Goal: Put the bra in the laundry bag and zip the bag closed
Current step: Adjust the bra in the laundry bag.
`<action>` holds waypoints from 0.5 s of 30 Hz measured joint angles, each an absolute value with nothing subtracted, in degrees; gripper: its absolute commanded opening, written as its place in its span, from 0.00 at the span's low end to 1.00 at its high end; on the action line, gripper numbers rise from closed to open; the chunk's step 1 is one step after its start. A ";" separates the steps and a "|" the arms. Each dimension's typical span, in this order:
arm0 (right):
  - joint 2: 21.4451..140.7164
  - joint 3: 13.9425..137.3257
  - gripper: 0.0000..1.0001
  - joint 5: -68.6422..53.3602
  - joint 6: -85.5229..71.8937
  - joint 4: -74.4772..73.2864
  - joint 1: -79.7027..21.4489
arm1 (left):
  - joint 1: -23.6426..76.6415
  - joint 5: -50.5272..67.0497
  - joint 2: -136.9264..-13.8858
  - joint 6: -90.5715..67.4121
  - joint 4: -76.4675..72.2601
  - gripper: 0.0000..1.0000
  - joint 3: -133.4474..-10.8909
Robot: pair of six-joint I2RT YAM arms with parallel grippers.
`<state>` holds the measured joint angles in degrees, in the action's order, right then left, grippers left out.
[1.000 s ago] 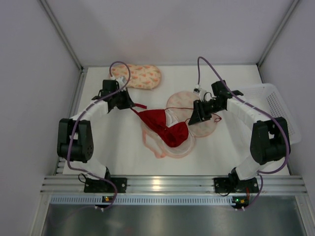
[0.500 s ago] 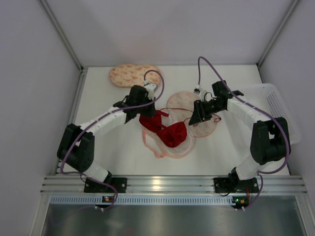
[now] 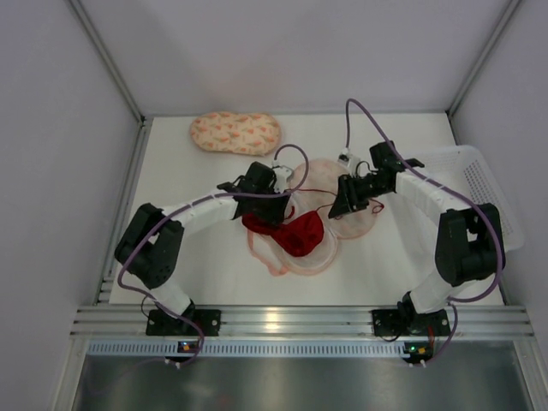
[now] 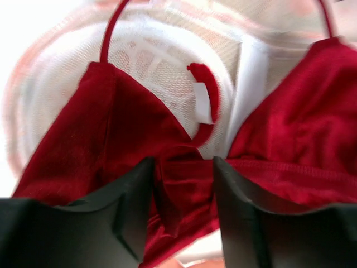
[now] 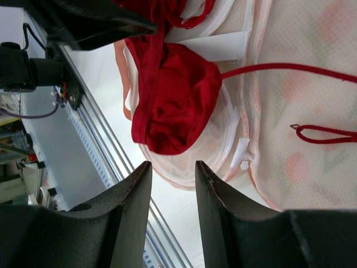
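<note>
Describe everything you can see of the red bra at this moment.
The bra is bright red, soft fabric, with two triangular cups, thin straps and a white label. It lies crumpled in the opened laundry bag, on its white mesh lining; one strap trails across the bag's peach flap. The left end effector stands over it, jaws apart, red fabric bunched between them.

Top camera looks down from behind; both close wrist cameras share the bra (image 3: 301,233).

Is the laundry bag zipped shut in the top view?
No, the bag lies open with the bra on its pale inside.
</note>
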<state>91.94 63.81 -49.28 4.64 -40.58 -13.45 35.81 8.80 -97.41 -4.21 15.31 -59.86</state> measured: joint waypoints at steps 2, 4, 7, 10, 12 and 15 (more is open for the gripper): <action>92.77 64.38 0.37 -49.43 3.77 -39.48 -13.45 | 35.62 9.65 -94.63 -4.03 16.27 0.56 -60.01; 94.04 65.52 0.37 -49.52 2.98 -38.39 -13.47 | 35.46 10.76 -91.07 -3.51 17.74 0.57 -60.88; 96.05 67.42 0.37 -49.58 1.69 -35.97 -13.52 | 34.89 12.67 -85.65 -2.92 18.52 0.58 -62.89; 97.30 68.66 0.37 -49.52 0.19 -33.71 -13.80 | 32.45 14.35 -81.10 -3.46 18.55 0.58 -64.36; 98.04 69.32 0.37 -49.43 -1.43 -31.66 -14.24 | 28.75 15.70 -79.55 -4.43 18.52 0.58 -64.73; 99.94 70.70 0.37 -49.12 -3.66 -28.34 -15.40 | 22.46 16.29 -79.48 -5.23 19.05 0.57 -64.71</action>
<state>99.94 70.70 -49.12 -3.66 -28.34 -15.40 22.46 16.29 -79.48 -5.23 19.05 -64.71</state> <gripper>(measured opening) 0.375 0.575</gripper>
